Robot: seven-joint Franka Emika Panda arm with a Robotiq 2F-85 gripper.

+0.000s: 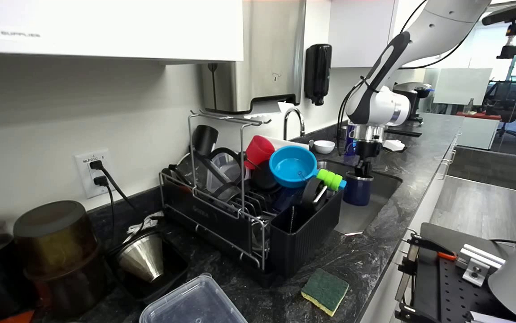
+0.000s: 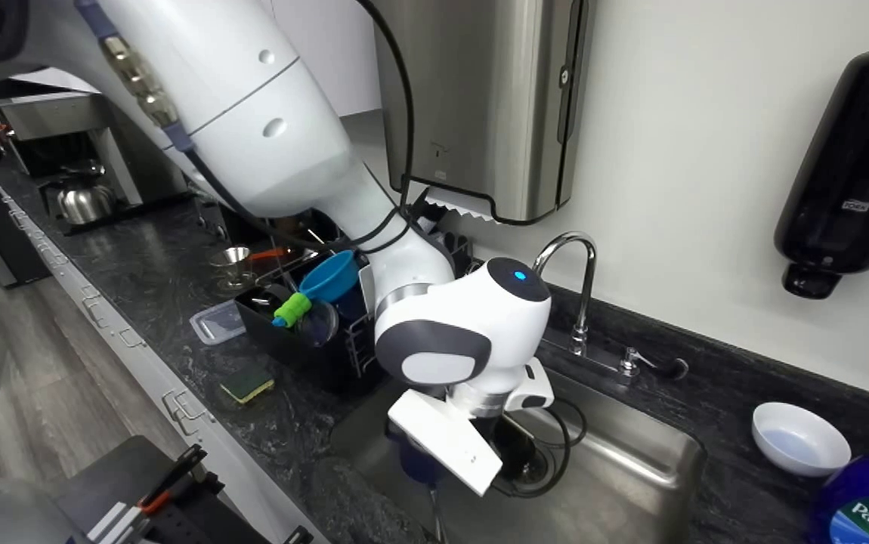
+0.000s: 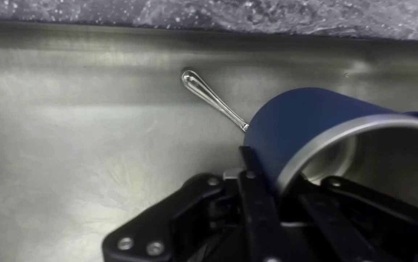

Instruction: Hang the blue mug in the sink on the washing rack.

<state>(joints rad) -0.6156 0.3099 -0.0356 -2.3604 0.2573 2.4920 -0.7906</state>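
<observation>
The blue mug (image 1: 357, 190) is upright in the metal sink (image 1: 374, 211), opening upward. My gripper (image 1: 363, 170) points down at its rim. In the wrist view the gripper (image 3: 272, 171) is shut on the wall of the mug (image 3: 303, 112), one finger outside and one inside. The mug's handle shows only in part at the right edge. In an exterior view the mug (image 2: 418, 461) is partly hidden by the wrist. I cannot tell whether its base touches the sink floor. The wire washing rack (image 1: 241, 168) stands beside the sink, loaded with dishes, with hooked bars on top.
A black utensil holder (image 1: 303, 237) on the rack's sink side bears a blue strainer (image 1: 293, 167) with a green grip. A metal utensil (image 3: 212, 98) lies in the sink, partly behind the mug. The faucet (image 2: 584, 295), a white bowl (image 2: 801, 438) and a sponge (image 1: 325, 290) are nearby.
</observation>
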